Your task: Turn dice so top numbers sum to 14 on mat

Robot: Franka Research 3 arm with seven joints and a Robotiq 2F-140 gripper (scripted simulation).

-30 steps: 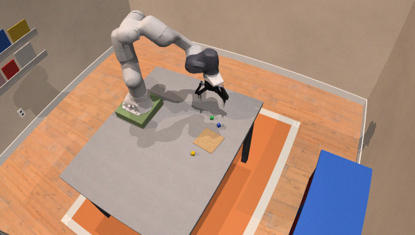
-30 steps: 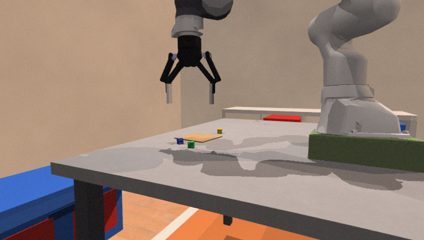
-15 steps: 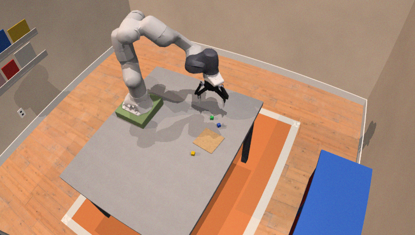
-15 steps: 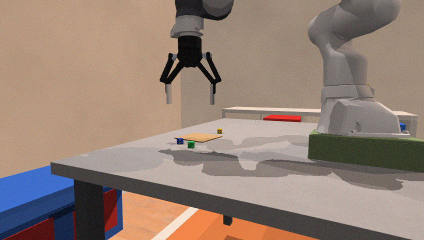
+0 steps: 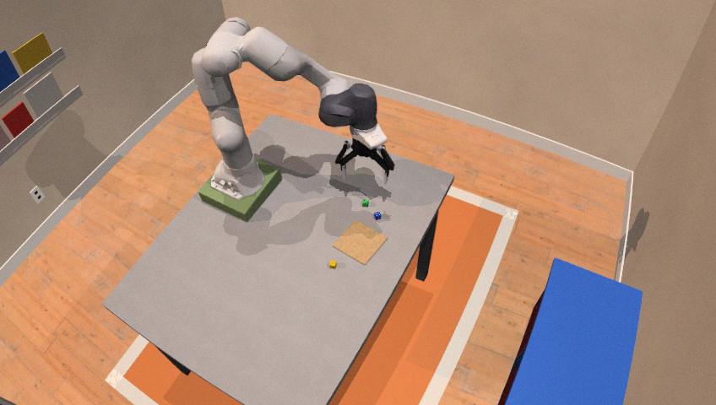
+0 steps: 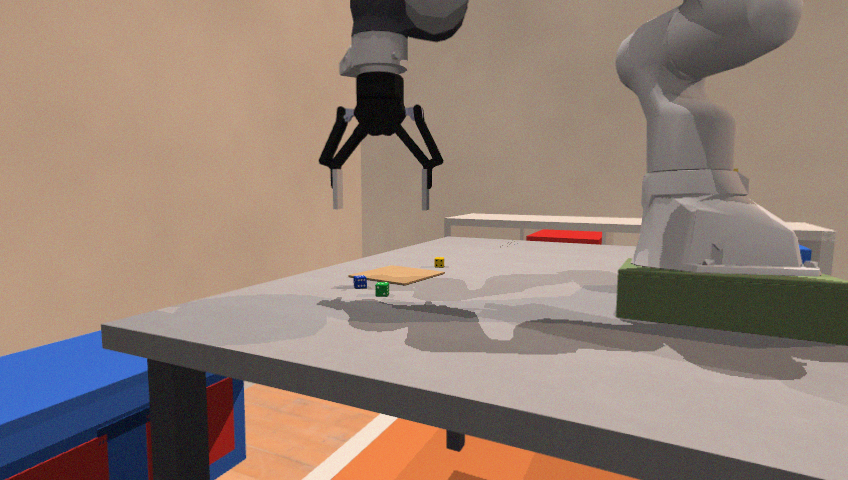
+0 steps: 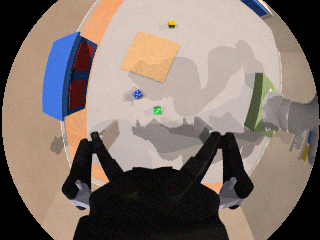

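Probably the green die (image 5: 366, 202) (image 6: 382, 289) (image 7: 157, 111) comes first, since it lies nearest the gripper (image 5: 366, 176) (image 6: 380, 208) (image 7: 155, 125). In the wrist view it sits on the table (image 5: 241, 321) (image 6: 535, 368) (image 7: 220, 30) beyond the fingers, roughly midway between left and right, so the coming move likely goes forward and down. Just past it, to the left, is the blue die (image 5: 376, 215) (image 6: 360, 281) (image 7: 137, 94); the mat (image 5: 360, 242) (image 6: 396, 274) (image 7: 150, 57) lies farther, with the yellow die (image 5: 333, 264) (image 6: 439, 262) (image 7: 171, 24) off its far side. The gripper hangs above the table, spread wide, holding and touching nothing.

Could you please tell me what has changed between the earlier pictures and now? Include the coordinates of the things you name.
Nothing has visibly changed. The gripper (image 5: 366, 176) (image 6: 380, 208) stays open above the table (image 5: 225, 310) (image 6: 535, 380) (image 7: 200, 30), and the green die (image 5: 365, 202) (image 6: 382, 289) (image 7: 157, 111), blue die (image 5: 376, 215) (image 6: 360, 281) (image 7: 137, 94), yellow die (image 5: 332, 264) (image 6: 439, 262) (image 7: 171, 24) and mat (image 5: 360, 242) (image 6: 395, 274) (image 7: 151, 56) stay where they were, with all three dice off the mat.
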